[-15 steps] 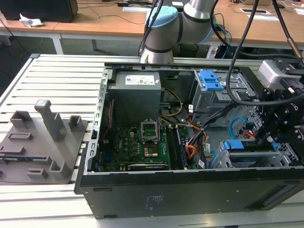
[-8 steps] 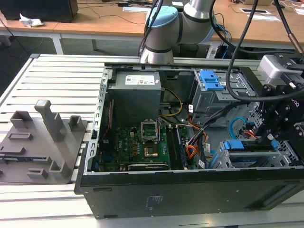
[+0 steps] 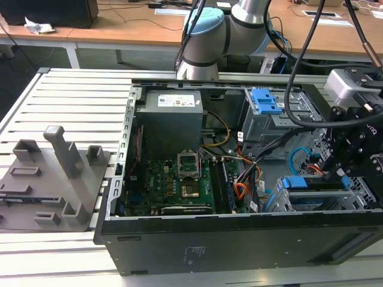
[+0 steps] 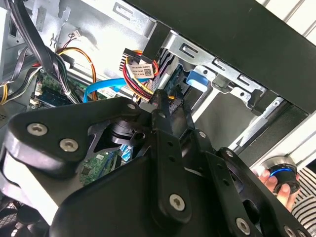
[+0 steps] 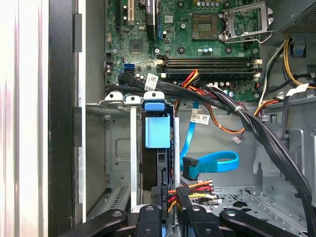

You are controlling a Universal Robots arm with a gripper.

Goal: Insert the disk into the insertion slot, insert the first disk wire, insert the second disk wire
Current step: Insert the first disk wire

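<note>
Two matte black fingers [image 5: 149, 217], flat bars with round bolt heads, part open around a blocky black power plug [image 5: 181, 191] with a fan of red, yellow, orange and black wires. The plug sits right at the rear edge of the disk [image 5: 157, 132]; cannot tell whether pushed fully home. Already seated edge-on in the slot [image 5: 121, 148], that disk: thin dark slab, glossy bright blue plastic carrier with a squared tab. Thin silver-grey sheet metal for the slot, stamped with rounded rectangular cut-outs, small rounded white tabs along the rim. Just beside the disk, a flat ribbon-like blue cable [image 5: 212, 160], curled in a loop, its black angled end loose and apart from the disk. Beyond, a green circuit board [image 5: 163, 29] with long black memory sockets and a square metal processor frame, crossed by a thick bundle of black sleeved cables [image 5: 256, 128]. In the exterior view, an open black computer case [image 3: 239, 239] flat on a ribbed aluminium counter [image 3: 72, 95], the slot at the exterior view's right close by the fingers, a taller grey cage [image 3: 257, 128] with a ribbed blue clip [image 3: 266, 101] near it, and a grey plastic block [image 3: 54, 173] of pegs and pockets on the exterior view's left.
</note>
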